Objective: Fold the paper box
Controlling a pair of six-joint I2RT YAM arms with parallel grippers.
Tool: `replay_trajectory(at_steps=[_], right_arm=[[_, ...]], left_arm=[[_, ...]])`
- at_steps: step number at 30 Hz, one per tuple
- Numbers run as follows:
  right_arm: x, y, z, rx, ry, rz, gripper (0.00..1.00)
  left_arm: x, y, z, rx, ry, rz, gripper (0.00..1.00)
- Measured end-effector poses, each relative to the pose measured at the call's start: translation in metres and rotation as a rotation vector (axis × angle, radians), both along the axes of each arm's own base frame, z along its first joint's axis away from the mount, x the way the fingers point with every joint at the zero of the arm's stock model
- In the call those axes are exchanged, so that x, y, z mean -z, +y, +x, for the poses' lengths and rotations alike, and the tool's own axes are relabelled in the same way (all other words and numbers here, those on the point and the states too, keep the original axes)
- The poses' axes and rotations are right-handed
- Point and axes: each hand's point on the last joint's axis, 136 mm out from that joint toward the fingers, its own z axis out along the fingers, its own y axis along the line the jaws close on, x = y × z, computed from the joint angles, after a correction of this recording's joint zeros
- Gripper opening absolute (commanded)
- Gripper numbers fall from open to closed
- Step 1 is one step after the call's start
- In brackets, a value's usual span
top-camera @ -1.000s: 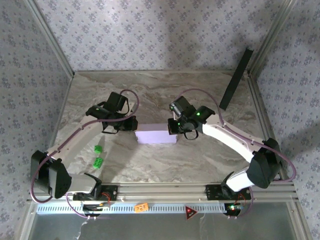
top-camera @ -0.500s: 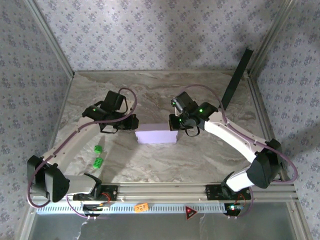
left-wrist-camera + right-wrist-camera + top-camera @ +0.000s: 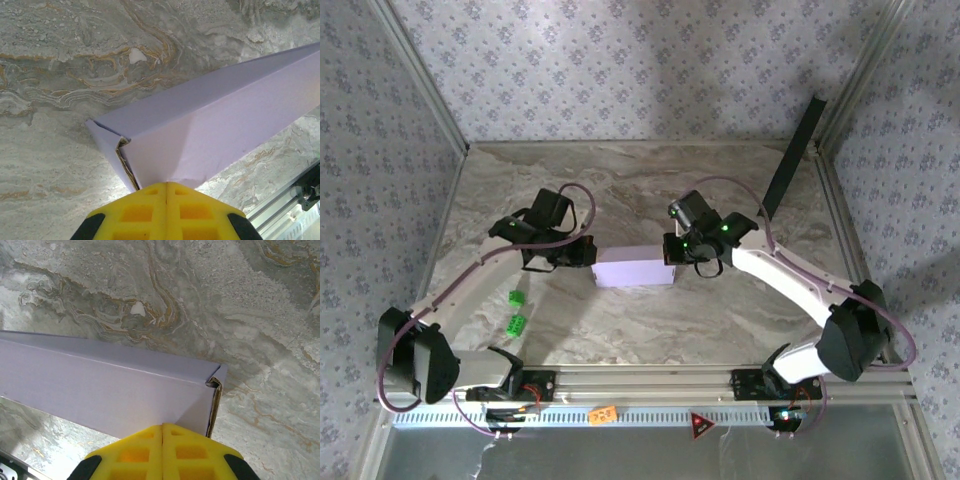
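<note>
flat rectangular lavender cardboard box (image 3: 634, 271) lies centre frame on marble table (image 3: 620, 190); left tool (image 3: 588, 252) and right tool (image 3: 670, 255), both clenched empty, hover above its ends; risk: uneven pressure could skew it, gaping end seams could spring

The paper box (image 3: 633, 270) lies below the left pincer (image 3: 588, 252) and the right pincer (image 3: 670, 250), leaving a clear straight path from one to the other. Beyond both pincers, bare desk (image 3: 640, 190) lies open up to the back wall (image 3: 620, 70). Two green blocks (image 3: 517, 298) sit nearer than the left pincer, on its outer side. A black panel (image 3: 792, 158) leans in the corner, well beyond the right pincer. Open desk runs from the box to the near rail (image 3: 650, 378).
</note>
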Motion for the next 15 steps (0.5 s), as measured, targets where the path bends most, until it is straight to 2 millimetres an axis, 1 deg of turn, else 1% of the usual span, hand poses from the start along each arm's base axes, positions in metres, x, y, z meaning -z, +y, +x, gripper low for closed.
replay_trajectory(at_steps=[4, 6, 8, 10, 12, 13, 15], right_arm=[[-0.012, 0.001, 0.005, -0.002, -0.011, -0.009, 0.08], [-0.016, -0.001, 0.008, 0.001, -0.022, -0.011, 0.08], [-0.016, -0.005, 0.011, 0.009, -0.022, -0.017, 0.08], [-0.01, -0.01, 0.012, 0.021, -0.012, -0.025, 0.08], [0.004, -0.017, 0.01, 0.031, 0.012, -0.044, 0.07], [0.008, -0.017, 0.01, 0.031, 0.015, -0.037, 0.07], [0.008, -0.017, 0.013, 0.036, -0.006, -0.022, 0.07]], left_arm=[[-0.019, -0.004, 0.007, 0.0, -0.036, -0.024, 0.09], [-0.022, -0.006, 0.009, -0.001, -0.043, -0.035, 0.1], [-0.02, -0.007, 0.008, 0.002, -0.033, -0.037, 0.09], [-0.013, -0.009, 0.009, 0.005, -0.017, -0.035, 0.09], [0.002, -0.007, 0.006, 0.005, 0.018, -0.018, 0.08], [0.009, -0.006, 0.003, 0.005, 0.037, -0.009, 0.08], [0.009, -0.007, 0.005, 0.006, 0.025, -0.023, 0.06]])
